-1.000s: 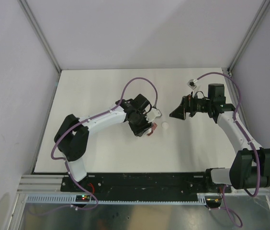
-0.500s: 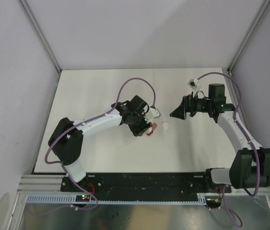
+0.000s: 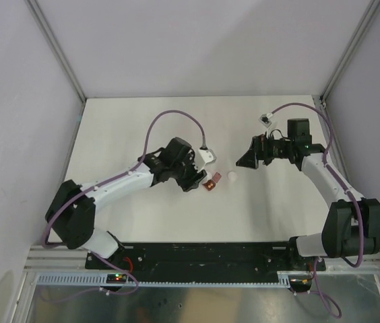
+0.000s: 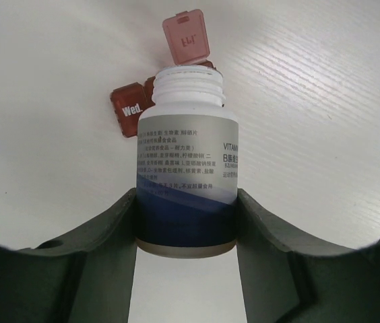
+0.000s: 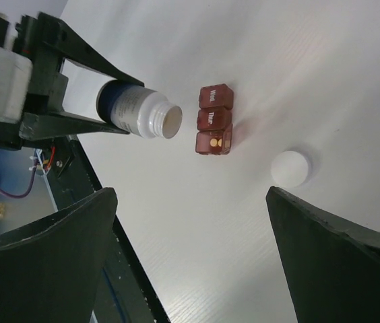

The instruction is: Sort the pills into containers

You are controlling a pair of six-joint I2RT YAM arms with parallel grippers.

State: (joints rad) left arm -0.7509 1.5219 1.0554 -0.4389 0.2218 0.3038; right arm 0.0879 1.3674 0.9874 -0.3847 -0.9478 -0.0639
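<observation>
Roughly at the middle of the white table [image 3: 143,121] lies the pill box [image 5: 215,128], a short dark red strip of three square compartments in a row, see-through enough to show its contents. Two lids are shut and printed in white "Wed." and "Thu."; the third lid [image 4: 186,37] stands flipped up, and an orange pill [image 5: 211,142] and what seems a paler one sit in that open compartment. The left end effector [image 4: 186,202] is clenched on a bottle [image 4: 186,155], gripping it near its base, with the uncapped mouth just beside the open compartment. The right end effector [image 5: 191,192] hangs released, jaws wide, grasping nothing. A round white cap [image 5: 291,168] rests on the table near the box, apart from it. From the left wrist the bottle covers the middle and open compartments, and most label print is too small to read. The bottle is smooth white plastic with a threaded neck, a grey label and a dark blue band. The table shows a fine ribbed grain
</observation>
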